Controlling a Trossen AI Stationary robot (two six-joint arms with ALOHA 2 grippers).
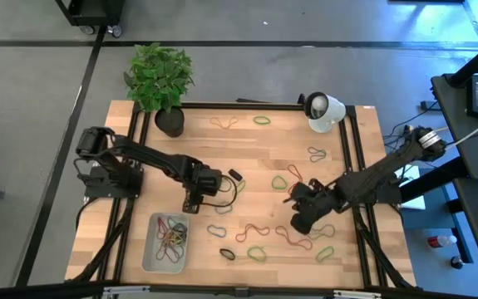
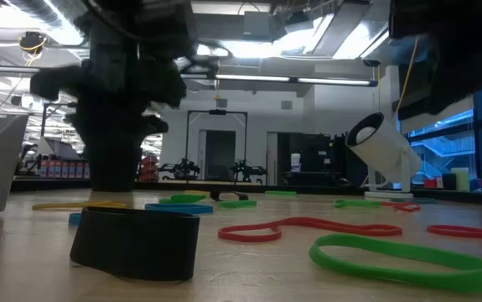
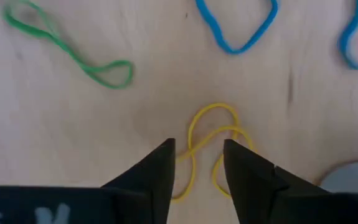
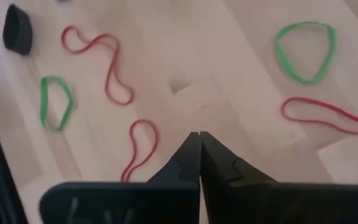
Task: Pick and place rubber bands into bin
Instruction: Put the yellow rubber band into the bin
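1. Left gripper [image 3: 197, 163] — fingers parted, straddling a yellow rubber band [image 3: 208, 146] flat on the table [image 1: 247, 158], just beside the bin [image 1: 165, 243].
2. Bin — near the table's front edge, already holding several bands.
3. Right gripper [image 4: 199, 144] — fingers pressed together, empty, among red and green bands.

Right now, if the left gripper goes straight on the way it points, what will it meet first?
Probably the yellow band on the table: the open left gripper points down at it, one finger on each side. Depth is unclear, so it may be already close to it.
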